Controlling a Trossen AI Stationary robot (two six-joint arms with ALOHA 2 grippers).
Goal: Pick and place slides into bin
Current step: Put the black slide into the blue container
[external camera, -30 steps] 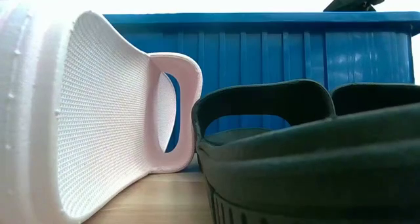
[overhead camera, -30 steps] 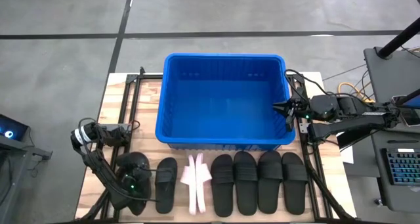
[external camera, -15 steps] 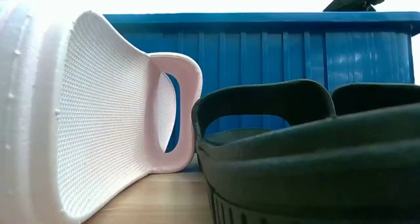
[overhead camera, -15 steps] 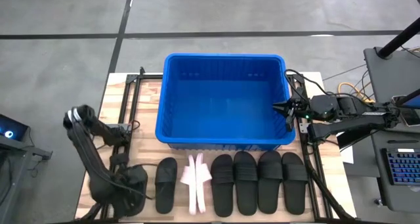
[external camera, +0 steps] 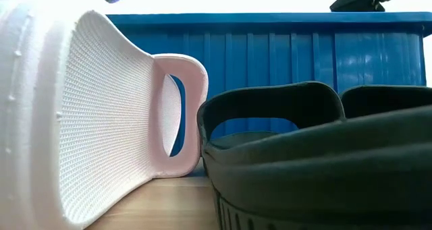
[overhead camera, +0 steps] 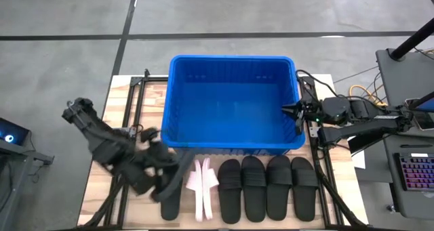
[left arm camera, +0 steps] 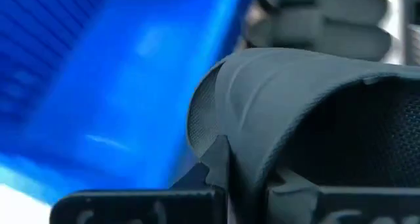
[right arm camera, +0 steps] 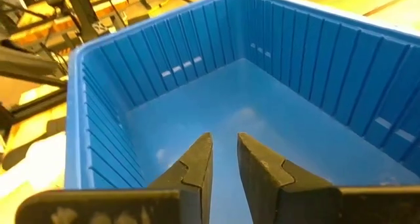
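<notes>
The blue bin (overhead camera: 230, 102) stands at the middle of the table. In front of it lies a row of slides: one black slide (overhead camera: 173, 198) at the left, a pale pink pair (overhead camera: 202, 187) standing on edge, and several black slides (overhead camera: 268, 187) to the right. My left gripper (overhead camera: 165, 179) is over the far half of the leftmost black slide and is shut on another black slide. That slide fills the right part of the left wrist view (left arm camera: 295, 119). My right gripper (overhead camera: 286, 111) hangs inside the bin's right wall, open by a narrow gap and empty (right arm camera: 224, 142). My left gripper has the edge of the black slide's strap (left arm camera: 246, 165) between its two fingers, one finger (left arm camera: 213, 175) showing on the strap's outer side. It comes slanting down from the table's left. The arm hides the contact in the high view. The held slide is lifted.
The bin's near wall (external camera: 270, 48) stands close behind the row of slides. Black rails (overhead camera: 132, 116) run along both sides of the table. A keyboard (overhead camera: 413, 170) and cables lie beyond the right edge. Bare wood shows at the near left corner (overhead camera: 95, 204).
My left arm has swung from the near left corner toward the right and a little toward the far edge, with another black slide held over the leftmost one. The leftmost slide in the row has not moved. My right arm has kept still.
</notes>
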